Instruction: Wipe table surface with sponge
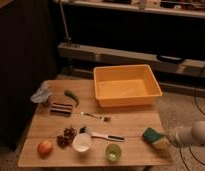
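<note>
Dim room, dark shelving behind. A low tan wooden table surface (137, 123) fills the lower view. The orange tub (127, 86) sits on the far side, beyond the jaws and across from them. The white arm (193, 134) comes in from the surface's right edge, with the gripper (167, 140) at the near right corner. The sponge (154, 136) is at the jaws' tip, teal face up, near the edge of the wood. The jaws seem to meet it, but I cannot tell whether they are clamped on it or open.

The clutter is all on the other side of the jaws:
- green cup (113, 152), nearest, along the front edge
- black-handled utensil (105, 135), just past the cup
- white bowl (82, 142)
- fork (96, 117)
- grapes (67, 137) and apple (44, 147), well apart from the jaws
- striped dark item (61, 108), green vegetable (71, 96) and grey cloth (41, 93), at the far end

Judgement: this is a wiping stroke.
- Press the sponge flat so the whole underside drags, not one corner.
- Work the bare strip between the tub and the front edge, in short overlapping passes.
- Stop short of the green cup and the utensil, since a light cup likely tips or slides if nudged.
- Keep the sponge inboard of the corner so it doesn't drop off.
- Keep the wrist low and level so the sponge doesn't peel up.
</note>
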You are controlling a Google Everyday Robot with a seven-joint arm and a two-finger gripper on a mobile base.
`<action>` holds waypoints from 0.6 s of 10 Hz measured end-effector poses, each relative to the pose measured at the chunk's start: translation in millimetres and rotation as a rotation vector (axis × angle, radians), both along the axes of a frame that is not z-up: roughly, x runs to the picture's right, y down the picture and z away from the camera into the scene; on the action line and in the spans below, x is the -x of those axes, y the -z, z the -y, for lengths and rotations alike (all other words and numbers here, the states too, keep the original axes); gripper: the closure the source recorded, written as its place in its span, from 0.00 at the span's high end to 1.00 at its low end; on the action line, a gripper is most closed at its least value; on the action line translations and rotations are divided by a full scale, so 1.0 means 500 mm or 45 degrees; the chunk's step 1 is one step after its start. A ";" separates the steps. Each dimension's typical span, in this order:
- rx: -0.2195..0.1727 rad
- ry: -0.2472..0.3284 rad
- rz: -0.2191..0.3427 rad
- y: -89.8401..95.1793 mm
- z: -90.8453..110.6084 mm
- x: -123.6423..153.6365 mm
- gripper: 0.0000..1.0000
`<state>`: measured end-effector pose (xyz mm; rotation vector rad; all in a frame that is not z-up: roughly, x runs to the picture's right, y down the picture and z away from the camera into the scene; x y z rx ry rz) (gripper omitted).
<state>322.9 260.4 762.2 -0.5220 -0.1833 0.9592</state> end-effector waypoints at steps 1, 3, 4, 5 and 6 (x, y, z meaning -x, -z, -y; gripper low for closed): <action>0.000 0.001 -0.007 -0.005 0.005 -0.004 0.00; 0.000 0.011 -0.020 -0.022 0.029 -0.008 0.00; -0.001 0.014 -0.023 -0.028 0.038 -0.007 0.00; 0.000 0.016 -0.025 -0.036 0.048 -0.006 0.00; -0.002 0.018 -0.025 -0.043 0.058 -0.002 0.00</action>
